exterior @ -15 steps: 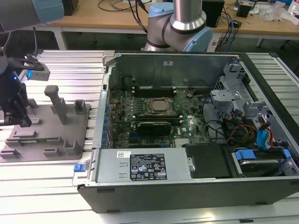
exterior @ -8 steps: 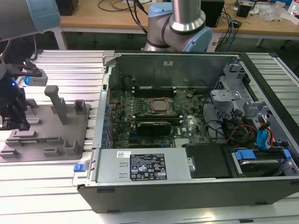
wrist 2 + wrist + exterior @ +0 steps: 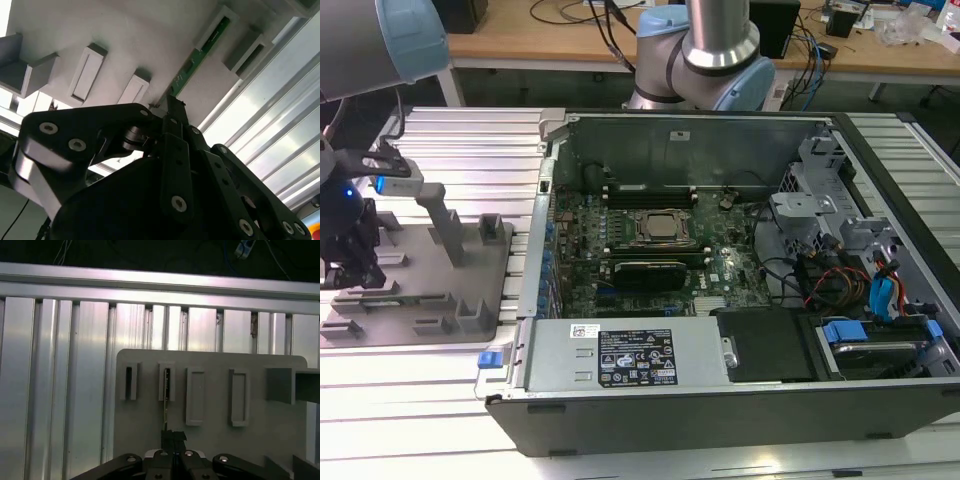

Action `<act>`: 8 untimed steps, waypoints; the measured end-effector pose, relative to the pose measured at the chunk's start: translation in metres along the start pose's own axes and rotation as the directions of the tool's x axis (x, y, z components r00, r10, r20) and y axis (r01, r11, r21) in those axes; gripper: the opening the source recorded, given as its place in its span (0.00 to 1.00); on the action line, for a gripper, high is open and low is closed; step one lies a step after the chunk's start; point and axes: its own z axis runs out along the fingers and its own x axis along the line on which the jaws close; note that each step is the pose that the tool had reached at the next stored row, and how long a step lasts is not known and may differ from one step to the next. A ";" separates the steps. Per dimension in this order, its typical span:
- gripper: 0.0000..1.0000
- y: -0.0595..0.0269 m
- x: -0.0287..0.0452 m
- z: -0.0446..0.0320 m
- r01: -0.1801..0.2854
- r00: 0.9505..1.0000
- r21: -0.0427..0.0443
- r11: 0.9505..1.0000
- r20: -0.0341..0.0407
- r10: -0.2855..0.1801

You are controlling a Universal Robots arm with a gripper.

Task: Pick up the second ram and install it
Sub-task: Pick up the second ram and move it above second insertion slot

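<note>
Black two-finger gripper [image 3: 173,435] is pinched almost shut on the long thin green ram stick [image 3: 199,57], which is stood on its edge in a slot of the flat grey holder plate [image 3: 215,390]. In the exterior view, that plate is laid at nine o'clock from the open black computer case [image 3: 720,415].

Robotics lab or electronics workshop. A ribbed aluminium table [image 3: 420,400] carried an opened black desktop computer case [image 3: 720,415] with its green motherboard [image 3: 725,272] exposed. A grey-and-blue robot arm [image 3: 705,55] stood behind, near a long wooden table [image 3: 520,45] with tangled cables [image 3: 610,30].
</note>
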 end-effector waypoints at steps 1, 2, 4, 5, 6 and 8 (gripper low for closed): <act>0.08 -0.0001 0.0005 0.0019 -0.006 1.000 0.000 1.000 0.000 0.006; 0.08 -0.0001 0.0006 0.0035 -0.009 1.000 0.001 1.000 0.000 0.009; 0.08 0.0007 0.0010 0.0072 -0.013 1.000 0.003 1.000 0.000 0.013; 0.08 0.0022 0.0013 0.0080 -0.014 1.000 0.004 1.000 0.001 0.014; 0.08 0.0022 0.0013 0.0080 -0.014 1.000 0.004 1.000 0.001 0.014; 0.08 0.0022 0.0015 0.0080 -0.014 1.000 0.004 1.000 0.001 0.014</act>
